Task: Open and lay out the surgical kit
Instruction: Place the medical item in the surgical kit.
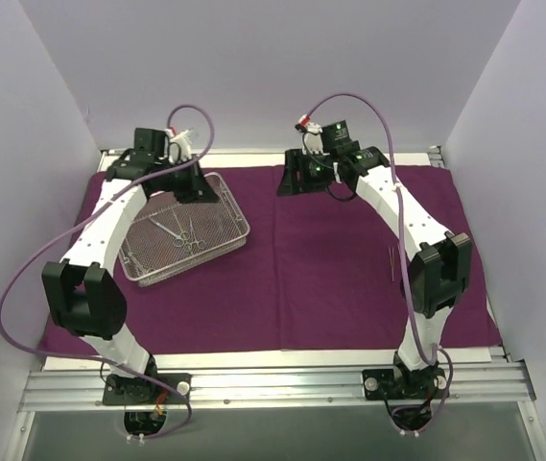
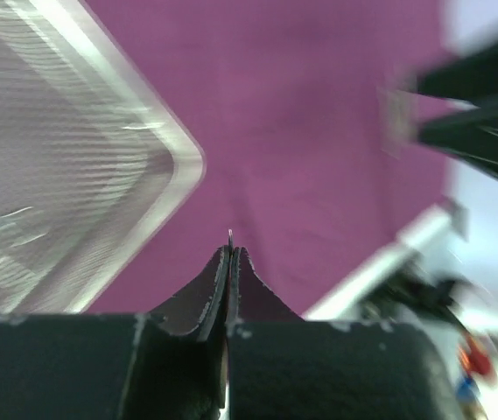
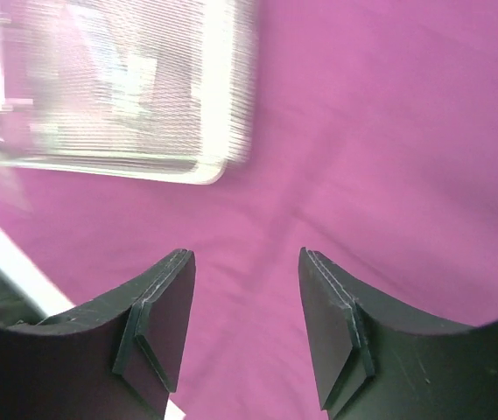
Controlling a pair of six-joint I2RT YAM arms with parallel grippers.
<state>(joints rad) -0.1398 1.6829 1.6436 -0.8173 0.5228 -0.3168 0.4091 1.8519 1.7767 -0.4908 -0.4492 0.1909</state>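
The dark magenta cloth wrap (image 1: 330,279) lies spread flat over the table. On its left part sits the silver wire-mesh tray (image 1: 217,252) with slim scissor-like instruments (image 1: 182,230) inside. My left gripper (image 1: 203,184) hangs over the tray's far right corner, shut on a thin metal instrument whose tip (image 2: 229,234) sticks out between the fingertips. In the left wrist view the left gripper (image 2: 231,250) is above the cloth just past the tray's corner (image 2: 178,157). My right gripper (image 3: 244,255) stands open over bare cloth (image 3: 380,131), the tray (image 3: 143,105) blurred behind it.
A slim instrument (image 1: 391,261) lies on the cloth beside the right arm's elbow. The right gripper (image 1: 288,178) is near the cloth's far edge, at the middle. White walls close in the left, right and back. A metal rail (image 1: 273,384) runs along the near edge.
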